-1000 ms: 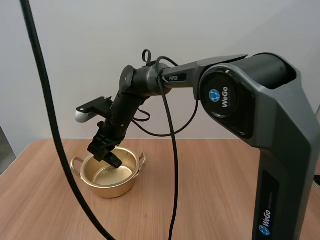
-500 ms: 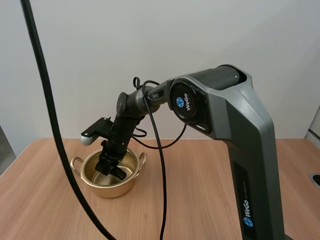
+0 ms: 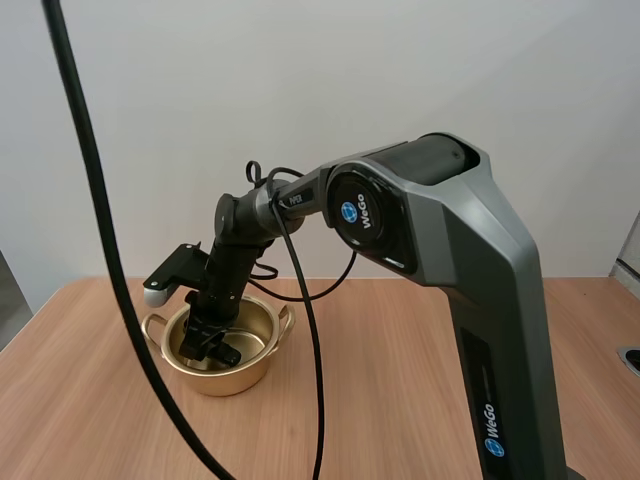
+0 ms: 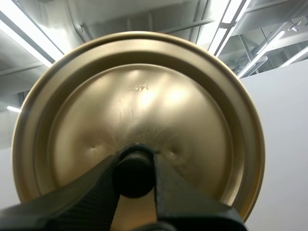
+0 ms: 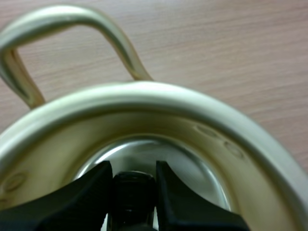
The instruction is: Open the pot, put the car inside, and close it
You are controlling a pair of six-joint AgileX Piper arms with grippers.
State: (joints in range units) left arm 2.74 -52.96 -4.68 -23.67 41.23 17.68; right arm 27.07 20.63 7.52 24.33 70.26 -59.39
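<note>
**Item 1, car** (image 5: 132, 192): small dark glossy object, seen too close for detail.
- Location: pinched between the two fingers of the right end effector (image 5: 133, 169), which is lowered inside the pot (image 5: 159, 94), just above its shiny floor.
- Handling, judged: light, rigid and probably smooth-sided. It is best taken across its narrow body, as it is held now. The floor is close below, so a release here should be gentle on it.

**Item 2, pot:** gold-coloured metal, round and shallow, open, with riveted loop handles (image 5: 72, 19) at the rim.
- Location: on the wooden surface (image 3: 420, 380), at the left of the high view.
- Handling, judged: thin-walled and light. Nothing holds it down, so it is apt to slide if the fingers knock the wall.

**Item 3, lid** (image 4: 139, 96): same gold metal, a domed disc with a stepped rim and a black knob (image 4: 134, 177) at its centre.
- Location: held aloft, apart from the pot, by the left end effector (image 4: 134, 162), whose fingers are clamped on the knob.
- Handling, judged: light, stiff and slick. The knob is the only sound hold, and the lid may swing about it
</note>
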